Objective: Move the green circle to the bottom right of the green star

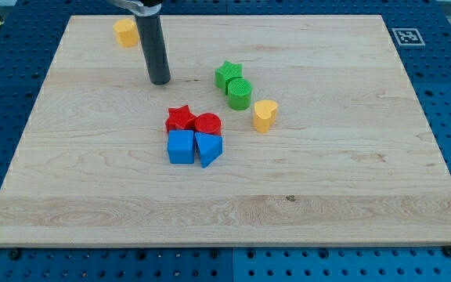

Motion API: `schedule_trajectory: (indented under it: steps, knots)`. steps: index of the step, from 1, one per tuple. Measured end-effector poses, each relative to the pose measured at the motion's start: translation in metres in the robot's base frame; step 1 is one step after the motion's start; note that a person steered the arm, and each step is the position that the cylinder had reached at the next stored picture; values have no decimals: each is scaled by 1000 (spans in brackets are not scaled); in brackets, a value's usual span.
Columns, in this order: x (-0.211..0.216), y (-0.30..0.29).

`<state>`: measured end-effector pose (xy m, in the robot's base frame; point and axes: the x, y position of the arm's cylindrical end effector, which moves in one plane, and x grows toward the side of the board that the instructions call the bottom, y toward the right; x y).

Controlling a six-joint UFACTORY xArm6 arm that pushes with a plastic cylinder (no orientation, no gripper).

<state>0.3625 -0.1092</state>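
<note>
The green circle (239,93) stands on the wooden board, touching the green star (228,75) at the star's lower right. My tip (160,81) is on the board to the view's left of both green blocks, about a block's width or two away from the star. The dark rod rises from the tip toward the view's top.
A yellow heart-like block (265,115) lies right of and below the green circle. A red star (180,119), red circle (207,124), blue cube (181,146) and blue triangle (208,148) cluster below my tip. A yellow block (125,32) sits at the top left.
</note>
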Motion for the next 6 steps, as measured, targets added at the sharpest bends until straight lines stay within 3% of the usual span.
schedule_trajectory:
  steps: [6]
  knots:
    - [57, 111]
